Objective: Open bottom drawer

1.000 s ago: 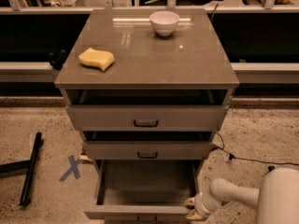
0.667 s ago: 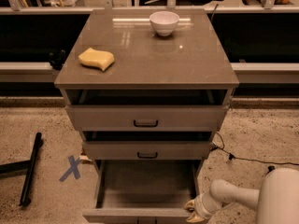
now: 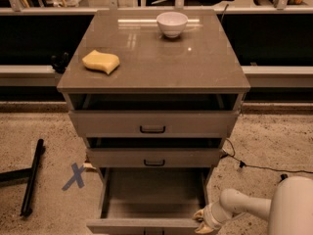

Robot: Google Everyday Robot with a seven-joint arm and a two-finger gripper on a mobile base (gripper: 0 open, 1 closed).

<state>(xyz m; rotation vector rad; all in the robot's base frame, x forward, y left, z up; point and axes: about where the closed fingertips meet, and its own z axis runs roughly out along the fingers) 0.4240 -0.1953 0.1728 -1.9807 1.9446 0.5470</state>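
While the bottom drawer (image 3: 146,196) stood far out from the cabinet, its plain grey inside lay bare to the camera and its front reached the lower edge of the view, so that the pull could barely be seen. The gripper (image 3: 202,220) sat low at the right, right against the right end of that drawer's front, at the end of a pale arm (image 3: 244,205) that came in from the lower right corner; whether it was released or clenched on the drawer I cannot tell. Above the bottom drawer, the middle drawer (image 3: 154,157) and the top drawer (image 3: 152,124) each showed a small black pull at centre, and each stood out a little with a dark gap above its front. On the brown worktop (image 3: 161,62) a white bowl (image 3: 172,23) stood near the back edge, and a yellow sponge (image 3: 100,61) lay well apart from it toward the left side. On the speckled floor left of the cabinet were a blue tape cross (image 3: 75,176) and a black bar (image 3: 31,177), and a thin black cable (image 3: 264,168) ran off to the right.
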